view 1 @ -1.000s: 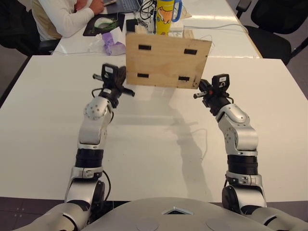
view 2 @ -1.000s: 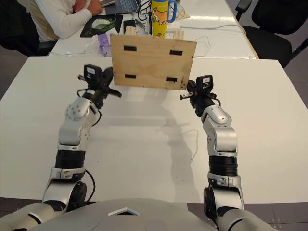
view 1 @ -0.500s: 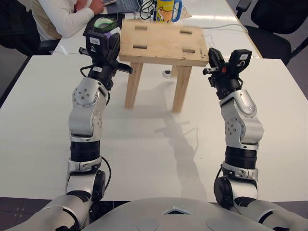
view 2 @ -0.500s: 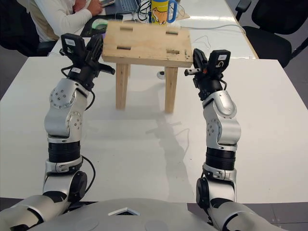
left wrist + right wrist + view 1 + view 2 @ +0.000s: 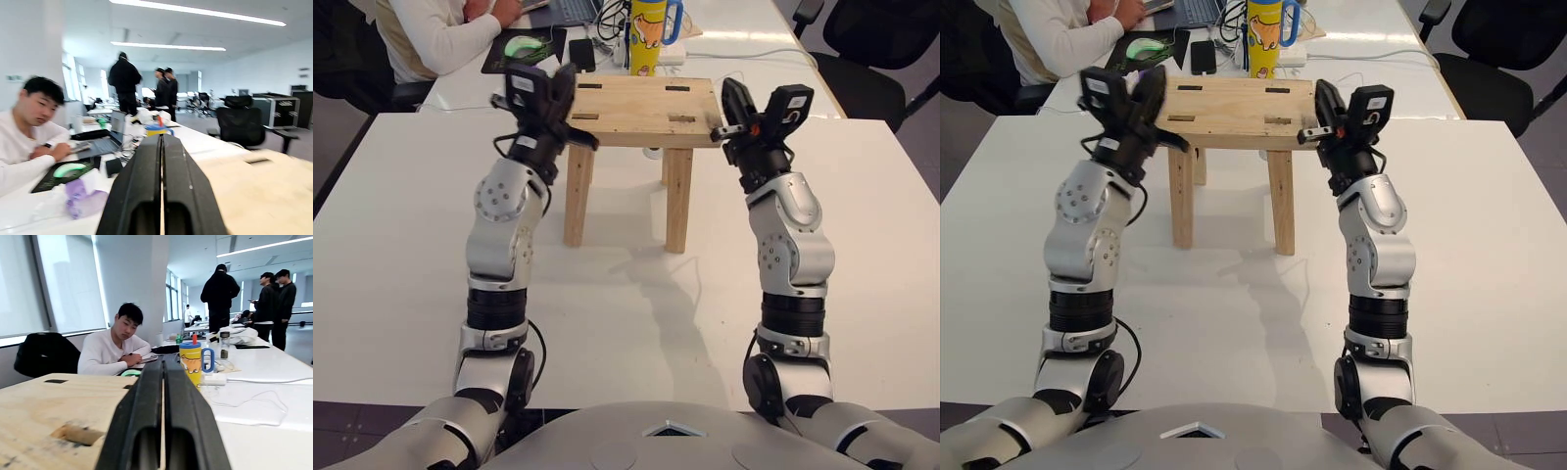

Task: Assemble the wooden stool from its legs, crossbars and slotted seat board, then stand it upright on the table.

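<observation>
We have the stool (image 5: 641, 106) upright; left pincer (image 5: 564, 88) at nine o'clock, right pincer (image 5: 732, 103) at three, both pressed together, should retreat outward.

A wooden stool (image 5: 641, 110) stands on the white table (image 5: 607, 323).

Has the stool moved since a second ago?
Yes. The stool has swung from seat-facing-the-camera to upright. Its legs now point down onto the table, and its top lies level just below the yellow mug, which has stayed put.
</observation>
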Robot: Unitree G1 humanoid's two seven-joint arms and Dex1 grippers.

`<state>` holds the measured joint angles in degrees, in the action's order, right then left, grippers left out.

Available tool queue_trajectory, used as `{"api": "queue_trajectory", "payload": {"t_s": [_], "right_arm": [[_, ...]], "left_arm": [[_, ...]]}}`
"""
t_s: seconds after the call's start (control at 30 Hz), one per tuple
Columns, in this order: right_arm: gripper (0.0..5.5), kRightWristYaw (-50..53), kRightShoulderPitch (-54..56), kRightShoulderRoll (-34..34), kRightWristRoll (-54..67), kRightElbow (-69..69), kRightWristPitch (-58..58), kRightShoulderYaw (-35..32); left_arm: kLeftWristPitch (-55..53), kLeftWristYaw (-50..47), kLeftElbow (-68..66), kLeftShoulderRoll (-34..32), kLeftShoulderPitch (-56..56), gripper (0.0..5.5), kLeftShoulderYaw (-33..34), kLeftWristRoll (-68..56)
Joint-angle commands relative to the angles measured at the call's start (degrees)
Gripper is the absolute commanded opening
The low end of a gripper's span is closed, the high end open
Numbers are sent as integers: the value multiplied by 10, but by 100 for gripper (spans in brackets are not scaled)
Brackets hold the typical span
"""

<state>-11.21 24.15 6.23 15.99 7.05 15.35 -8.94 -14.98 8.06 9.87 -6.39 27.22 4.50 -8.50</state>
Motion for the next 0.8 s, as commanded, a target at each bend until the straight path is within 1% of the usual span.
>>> {"api": "queue_trajectory", "payload": {"t_s": [0.03, 0.17, 0.3, 0.47, 0.8], "right_arm": [[1, 33, 17, 19, -36, -40, -35, -17], [1, 39, -4, 37, -74, -95, -66, -8], [1, 33, -45, 56, -118, -167, -145, 3], [1, 22, -99, 58, -129, -215, -211, 12], [1, 12, -147, 53, -138, -240, -244, 37]], "left_arm": [[28, -60, -13, -18, 8, 0, 65, 14], [24, -75, -54, -42, -37, 0, 83, 39], [55, -60, -96, -56, -118, 0, 44, 82], [98, -55, -114, -24, -194, 0, 23, 77], [137, -49, -153, 5, -225, 0, 3, 72]]}}
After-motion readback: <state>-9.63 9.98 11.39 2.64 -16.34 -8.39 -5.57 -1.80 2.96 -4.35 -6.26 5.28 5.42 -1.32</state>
